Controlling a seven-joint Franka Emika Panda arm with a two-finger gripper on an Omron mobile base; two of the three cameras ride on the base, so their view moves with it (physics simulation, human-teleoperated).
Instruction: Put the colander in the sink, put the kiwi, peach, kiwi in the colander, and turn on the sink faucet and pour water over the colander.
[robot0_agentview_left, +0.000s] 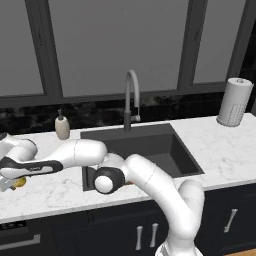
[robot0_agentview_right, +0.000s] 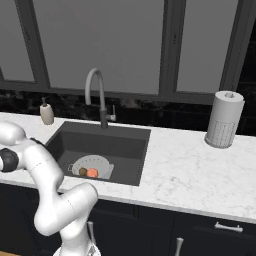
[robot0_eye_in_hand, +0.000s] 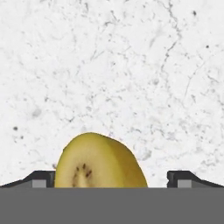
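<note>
Cut yellow kiwi on speckled marble

The white marble counter carries a beige soap bottle left of the sink, a paper towel roll far right, and a cut kiwi lying on bare stone.

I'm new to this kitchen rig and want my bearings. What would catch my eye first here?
The cut kiwi on the white marble counter, right between the gripper's open jaws. Then the dark sink, with the colander at its bottom already holding a peach beside a brownish fruit.
</note>
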